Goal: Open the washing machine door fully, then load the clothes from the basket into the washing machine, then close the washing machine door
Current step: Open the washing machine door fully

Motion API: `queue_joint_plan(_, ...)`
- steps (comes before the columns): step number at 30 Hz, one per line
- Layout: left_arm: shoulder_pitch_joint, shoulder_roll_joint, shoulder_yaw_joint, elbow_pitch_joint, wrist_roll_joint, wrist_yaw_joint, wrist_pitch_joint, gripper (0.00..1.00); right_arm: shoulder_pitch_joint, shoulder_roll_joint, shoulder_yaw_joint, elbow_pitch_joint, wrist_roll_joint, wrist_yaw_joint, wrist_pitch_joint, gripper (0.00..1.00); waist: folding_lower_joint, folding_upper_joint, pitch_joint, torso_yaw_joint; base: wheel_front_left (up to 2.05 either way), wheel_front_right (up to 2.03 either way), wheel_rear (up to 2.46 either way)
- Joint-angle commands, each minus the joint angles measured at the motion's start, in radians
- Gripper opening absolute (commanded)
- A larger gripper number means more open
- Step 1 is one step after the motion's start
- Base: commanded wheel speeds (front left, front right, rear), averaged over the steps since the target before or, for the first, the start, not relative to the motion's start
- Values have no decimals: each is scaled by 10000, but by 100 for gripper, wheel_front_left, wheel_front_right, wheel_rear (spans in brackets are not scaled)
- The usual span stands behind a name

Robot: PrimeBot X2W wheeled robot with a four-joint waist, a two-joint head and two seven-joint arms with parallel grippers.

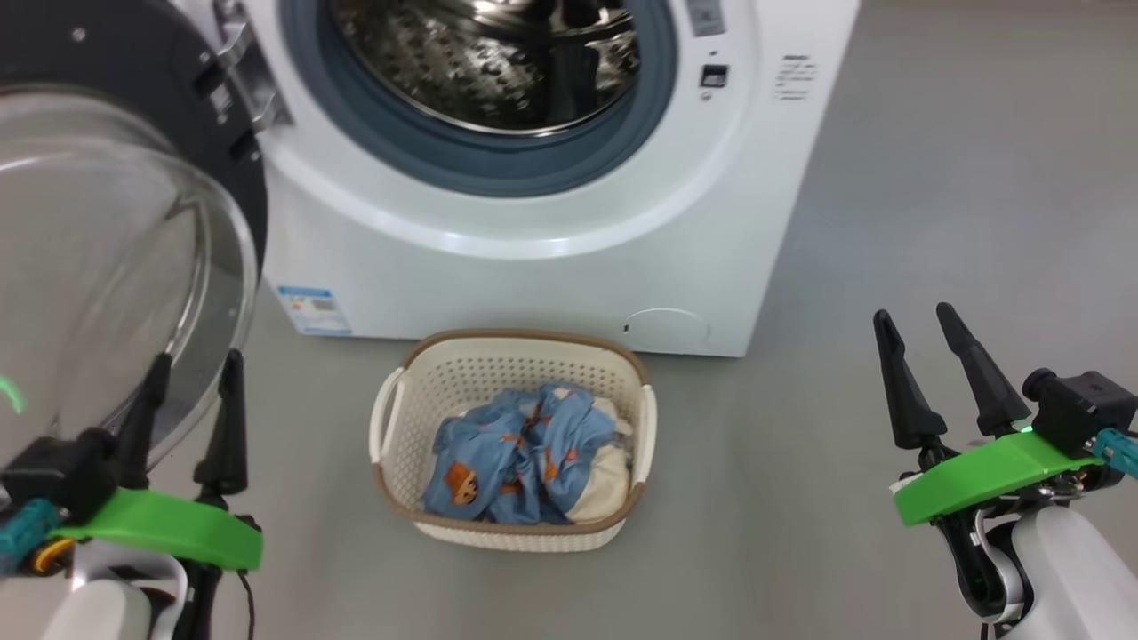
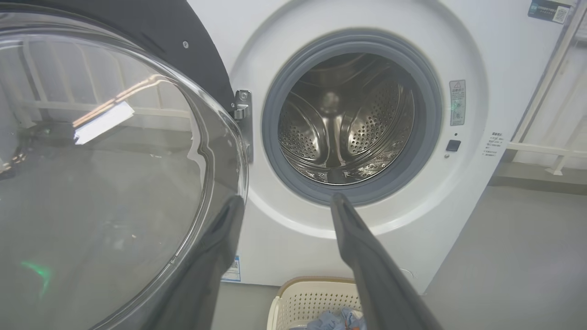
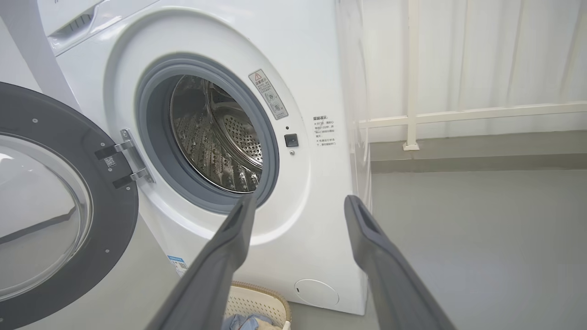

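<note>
The white washing machine [image 1: 533, 222] stands ahead with its steel drum [image 1: 489, 62] exposed. Its door [image 1: 116, 267], black-rimmed with a bulging glass bowl, is swung wide open to the left. On the floor in front sits the cream basket [image 1: 516, 373], holding the clothes [image 1: 524, 458], a blue printed bundle with a cream piece. My left gripper [image 1: 196, 373] is open at the lower left, its fingers just in front of the door glass, holding nothing. My right gripper [image 1: 916, 324] is open and empty at the lower right, well right of the basket.
Grey floor [image 1: 933, 178] lies to the right of the machine. A white railing [image 3: 412, 114] and curtain stand behind it on the right. The open door [image 2: 114, 174] takes up the space on the left, close to my left fingers [image 2: 215, 256].
</note>
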Motion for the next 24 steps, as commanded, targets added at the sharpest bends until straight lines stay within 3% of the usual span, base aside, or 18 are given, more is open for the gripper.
queue_joint_plan(1, -141, 322, 351, -326, 94, 48, -31, 100, 83, -73, 193, -188, -29, 56, -122, 100, 1, 0, -295, -368, 0, 0, 0)
queue_joint_plan(14, 493, -211, -9, -404, 160, 257, -405, 100, 279, -267, 405, -67, 3, 56, -122, 100, 1, 0, -605, -1293, 0, 0, 0)
queue_joint_plan(24, 914, -298, -124, -254, 434, 515, -652, 100, 395, -420, 405, -70, 43, 56, -122, 100, 1, 0, -826, -1838, 0, 0, 0)
